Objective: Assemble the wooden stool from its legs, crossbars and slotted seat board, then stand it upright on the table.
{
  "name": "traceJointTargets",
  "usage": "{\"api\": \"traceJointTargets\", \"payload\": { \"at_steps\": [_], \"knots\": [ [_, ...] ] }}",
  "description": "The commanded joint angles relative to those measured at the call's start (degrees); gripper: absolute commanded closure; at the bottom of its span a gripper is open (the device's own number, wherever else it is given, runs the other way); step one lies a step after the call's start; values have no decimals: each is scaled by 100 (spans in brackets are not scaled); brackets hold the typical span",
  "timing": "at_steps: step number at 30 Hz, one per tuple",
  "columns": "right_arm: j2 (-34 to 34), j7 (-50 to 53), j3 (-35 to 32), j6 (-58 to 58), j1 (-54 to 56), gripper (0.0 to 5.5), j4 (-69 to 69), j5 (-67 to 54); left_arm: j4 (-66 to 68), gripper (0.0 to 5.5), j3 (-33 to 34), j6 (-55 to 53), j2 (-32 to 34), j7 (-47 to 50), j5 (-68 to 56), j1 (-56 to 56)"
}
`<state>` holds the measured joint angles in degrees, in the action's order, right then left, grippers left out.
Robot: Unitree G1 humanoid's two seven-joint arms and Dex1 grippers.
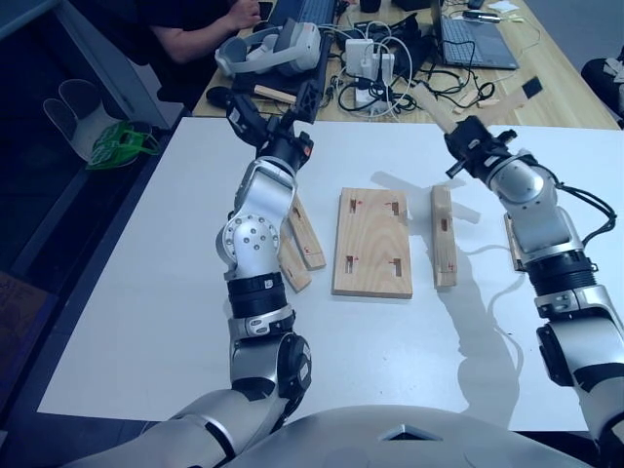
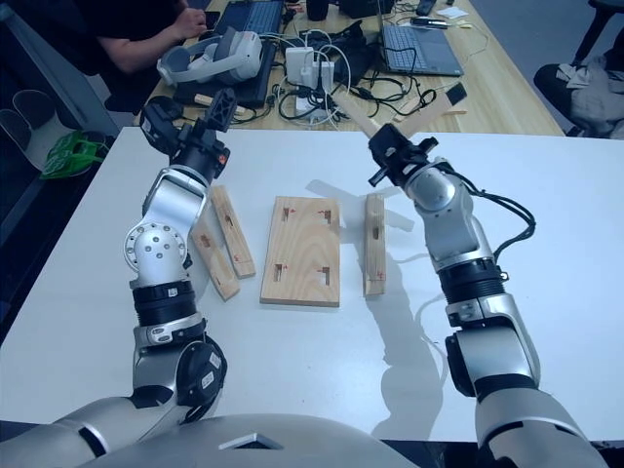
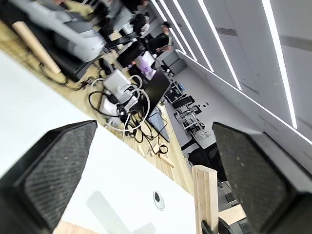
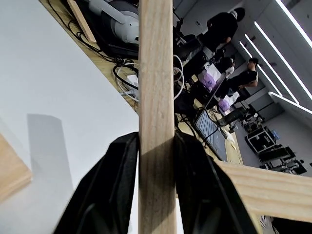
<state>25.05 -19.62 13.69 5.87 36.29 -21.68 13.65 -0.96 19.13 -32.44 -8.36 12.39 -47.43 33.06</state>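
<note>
Left gripper [image 1: 275,105] hangs at upper left, jaws spread wide; right gripper [image 1: 468,137], upper right, clamps a wooden leg [image 4: 156,87].

Slotted seat board [image 1: 371,243] lies flat; a wooden bar [image 4: 156,73] is held aloft.

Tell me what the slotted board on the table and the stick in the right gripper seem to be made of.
The slotted board: pale unpainted wood, probably bare or lightly finished; faint grain lines and matte tan surface, with rectangular slots cut in. The stick, clamped in the right gripper: same light wood look, fine grain streaks, no gloss.
</note>
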Motion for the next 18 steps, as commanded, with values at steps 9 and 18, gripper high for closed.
{"api": "traceJointTargets", "payload": {
  "at_steps": [9,18],
  "knots": [
    [-911,582,943,-826,447,449,-16,1222,78,112,-593,-29,-673,642,-922,468],
    [-1141,680,1159,-1081,371,449,-34,1581,230,157,-698,344,-531,984,-899,484]
  ]
}}
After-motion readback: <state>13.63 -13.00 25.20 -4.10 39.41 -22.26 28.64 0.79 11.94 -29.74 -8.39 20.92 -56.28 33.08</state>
